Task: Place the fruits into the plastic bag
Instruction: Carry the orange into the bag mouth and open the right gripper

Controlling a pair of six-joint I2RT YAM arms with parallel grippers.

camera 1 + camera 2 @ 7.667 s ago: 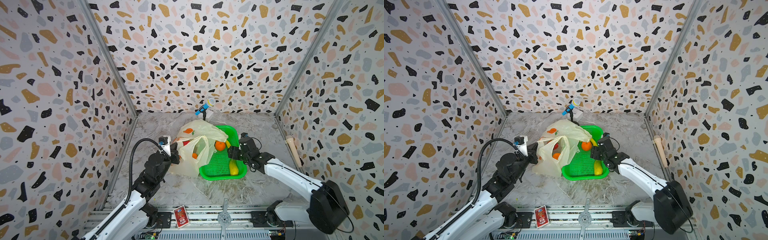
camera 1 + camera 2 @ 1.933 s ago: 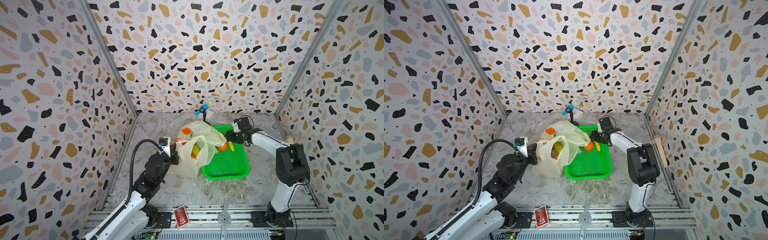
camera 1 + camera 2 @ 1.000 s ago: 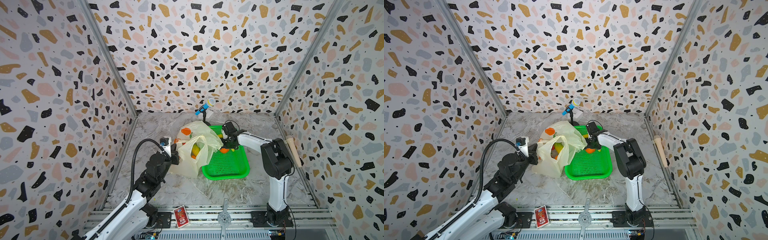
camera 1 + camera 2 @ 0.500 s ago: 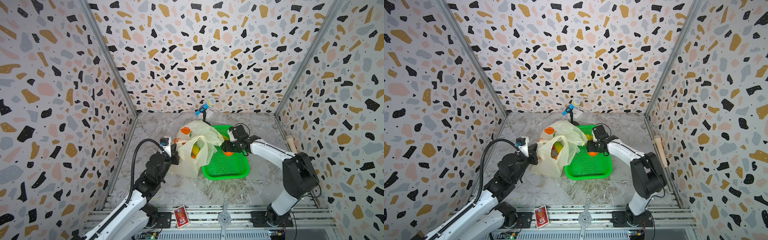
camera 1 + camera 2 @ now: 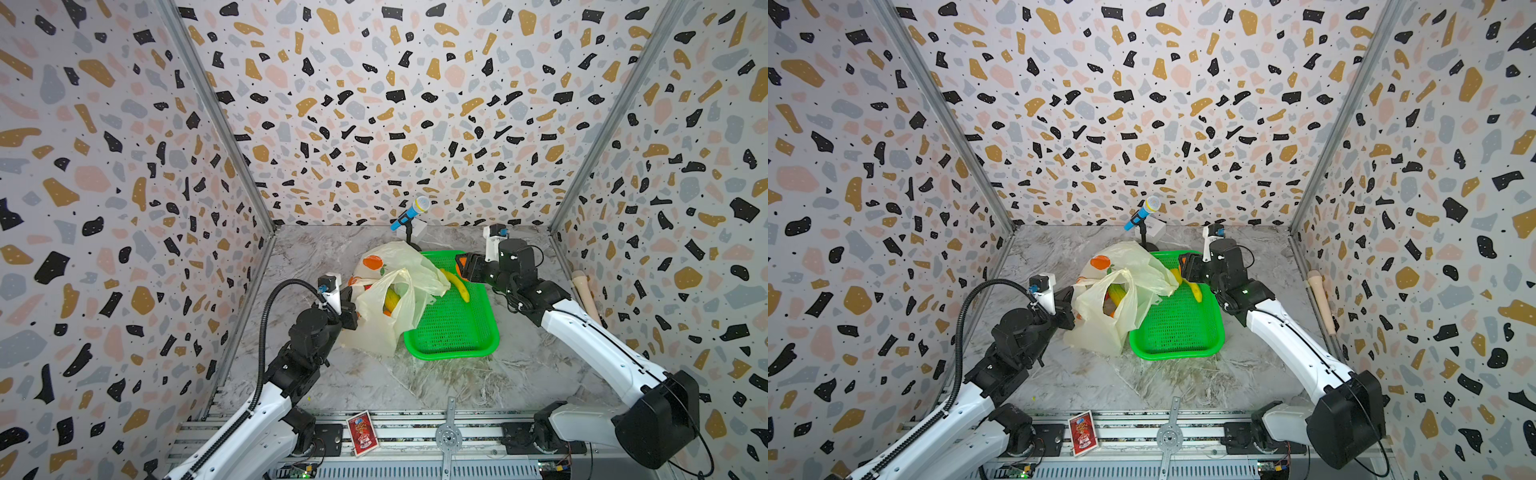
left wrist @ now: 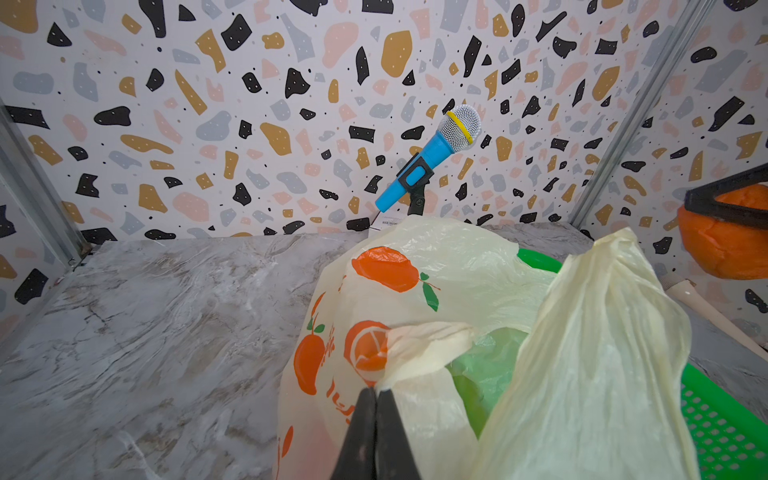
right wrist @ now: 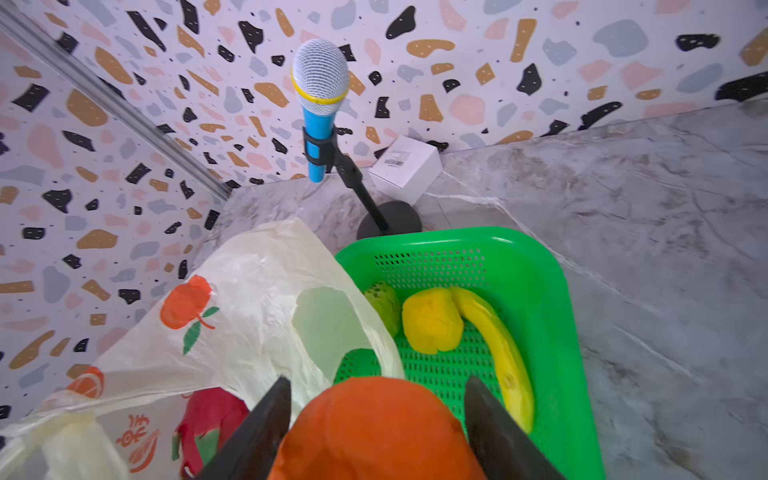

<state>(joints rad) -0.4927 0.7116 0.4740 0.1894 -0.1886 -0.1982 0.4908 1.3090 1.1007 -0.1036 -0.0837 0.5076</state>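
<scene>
On the worktop centre, the plastic bag (image 5: 399, 266) slumps against the 9 o'clock side of the green basket (image 5: 453, 353), with its far flap draped over the basket's 10 o'clock corner.

- Left gripper (image 6: 376, 395): jaws fully closed, pinching a bag handle at the bag's 8 o'clock side. The mouth is held up and open.
- Right gripper (image 7: 376, 386): jaws set wide around an orange (image 7: 374, 432), which sits gripped between both fingers. In a top view it hangs over the basket's 12 o'clock end, just beside the bag's flap.
- In the basket, all at the 12 o'clock end: banana (image 7: 498, 340), lemon (image 7: 432, 322) touching the banana, and bumpy green fruit (image 7: 384, 303) partly under the bag's edge. The rest of the basket floor is bare mesh.
- In the bag: the dragon fruit (image 7: 212, 411) shows through the film. A yellow fruit (image 5: 391, 298) is visible in the mouth with something orange under it; can't tell which fruits those are.
- Toy microphone (image 5: 409, 214) stands on its stand at 12 o'clock of the bag, with a white box (image 7: 405, 168) just behind it at the back wall.
- Wooden stick (image 5: 584, 291) lies along the wall at 3 o'clock, well apart from the basket.
</scene>
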